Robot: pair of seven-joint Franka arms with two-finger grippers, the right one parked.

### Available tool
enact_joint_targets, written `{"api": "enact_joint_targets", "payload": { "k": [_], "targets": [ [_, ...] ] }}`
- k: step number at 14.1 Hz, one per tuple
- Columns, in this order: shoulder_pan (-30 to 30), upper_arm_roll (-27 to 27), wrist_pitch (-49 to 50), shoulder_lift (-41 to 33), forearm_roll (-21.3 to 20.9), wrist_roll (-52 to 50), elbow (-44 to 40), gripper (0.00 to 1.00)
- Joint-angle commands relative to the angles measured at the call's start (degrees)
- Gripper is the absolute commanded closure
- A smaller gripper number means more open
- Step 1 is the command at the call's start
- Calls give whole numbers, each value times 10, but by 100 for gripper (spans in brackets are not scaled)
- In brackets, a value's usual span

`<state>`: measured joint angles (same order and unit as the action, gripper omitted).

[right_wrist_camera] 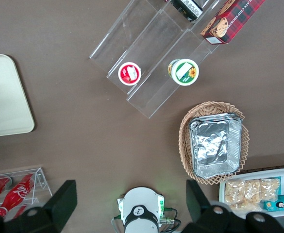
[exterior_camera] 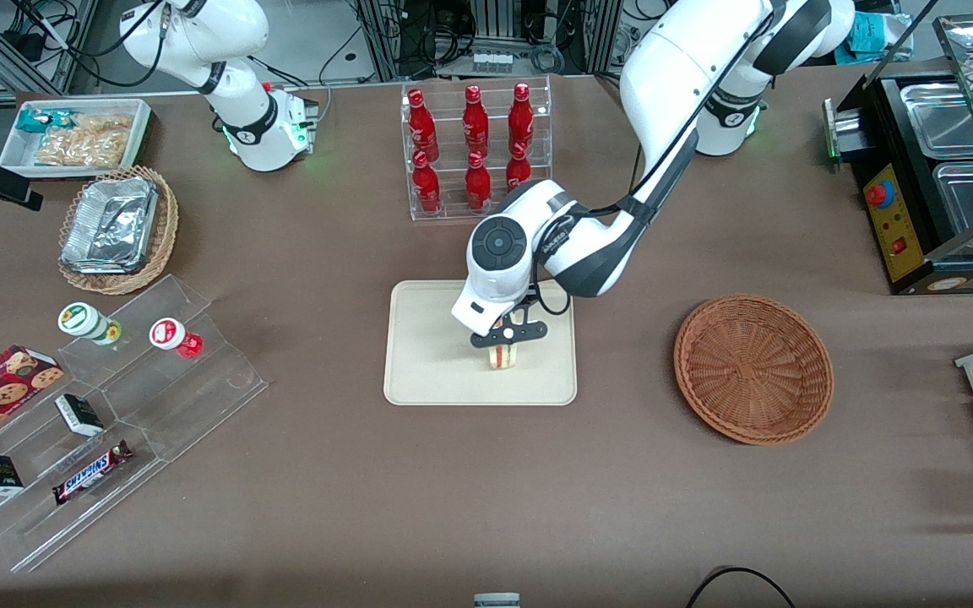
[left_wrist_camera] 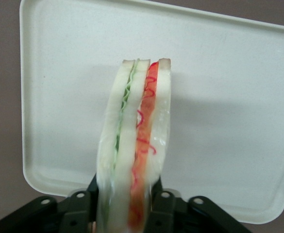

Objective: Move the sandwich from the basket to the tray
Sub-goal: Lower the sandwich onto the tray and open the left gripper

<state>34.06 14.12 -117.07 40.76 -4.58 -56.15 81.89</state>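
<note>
The sandwich [exterior_camera: 503,356] is a wedge of pale bread with red-orange and green filling along its edge. It stands on edge over the middle of the cream-beige tray [exterior_camera: 419,371], at or just above its surface. My left gripper [exterior_camera: 506,339] comes down on it from above and is shut on it. In the left wrist view the sandwich [left_wrist_camera: 137,141] sits squeezed between the black fingers [left_wrist_camera: 164,201], with the tray [left_wrist_camera: 229,97] under it. The reddish-brown basket [exterior_camera: 752,367] lies beside the tray toward the working arm's end, with nothing in it.
A clear rack of red bottles [exterior_camera: 474,152] stands farther from the front camera than the tray. Toward the parked arm's end are a stepped acrylic stand with snacks [exterior_camera: 115,405], a tan basket with foil containers [exterior_camera: 119,228] and a white bin [exterior_camera: 77,135]. A black appliance [exterior_camera: 934,177] stands at the working arm's end.
</note>
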Motion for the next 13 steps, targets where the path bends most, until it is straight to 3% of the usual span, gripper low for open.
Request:
{"api": "enact_joint_targets", "payload": {
  "k": [1,3,5,10,13],
  "targets": [
    [15,-9,12,24,-37,-34,-32,25],
    [16,-9,9,23,-58,-34,-32,1],
    [13,-9,13,17,-84,-35,-44,0],
    [9,-38,140,-18,-84,-34,-128,0],
    [-14,-62,164,-59,-76,-30,-130,0]
  ]
}}
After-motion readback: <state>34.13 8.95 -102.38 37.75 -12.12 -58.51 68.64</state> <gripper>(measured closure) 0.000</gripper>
